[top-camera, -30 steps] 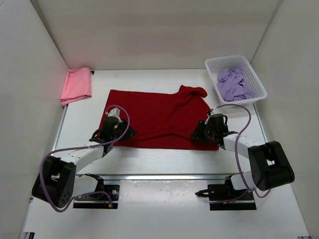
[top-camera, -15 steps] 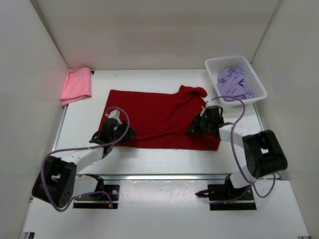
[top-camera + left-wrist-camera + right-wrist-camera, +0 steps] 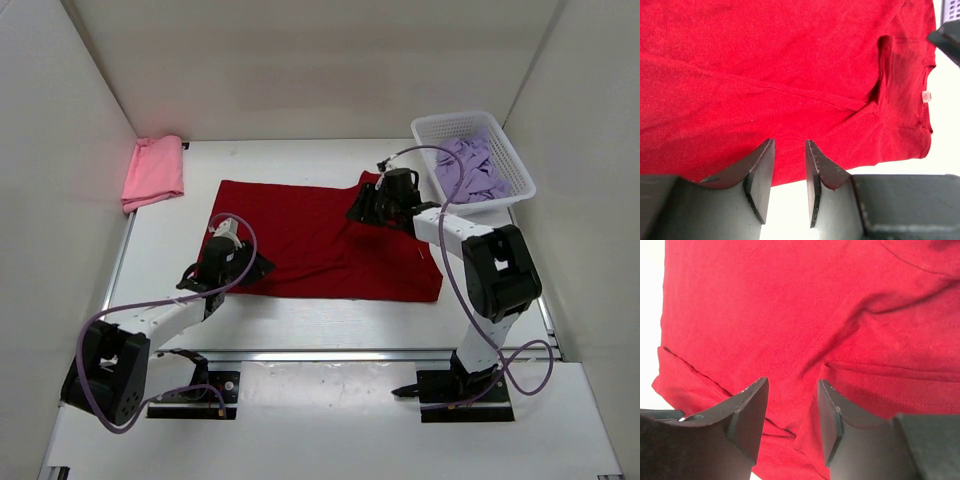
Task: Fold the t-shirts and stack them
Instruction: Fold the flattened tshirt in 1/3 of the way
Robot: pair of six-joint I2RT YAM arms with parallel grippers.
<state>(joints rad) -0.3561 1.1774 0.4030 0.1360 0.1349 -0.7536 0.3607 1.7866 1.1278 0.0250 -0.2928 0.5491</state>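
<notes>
We were flattening the red shirt (image 3: 310, 240): left gripper (image 3: 789, 150) and right gripper (image 3: 792, 390) both spread, empty; next called for pinching and tugging it smooth.

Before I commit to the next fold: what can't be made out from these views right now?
Top view: right end effector covers the far-right corner of the dark red fabric t-shirt; cloth contact unclear.
Left wrist view: left end effector hides part of its near hem.
Crumpled lavender purple fabric shirt: partly behind the white mesh plastic basket wall; collar too small.
Folded pink fabric shirt: layers too small; outside both wrist views.
</notes>
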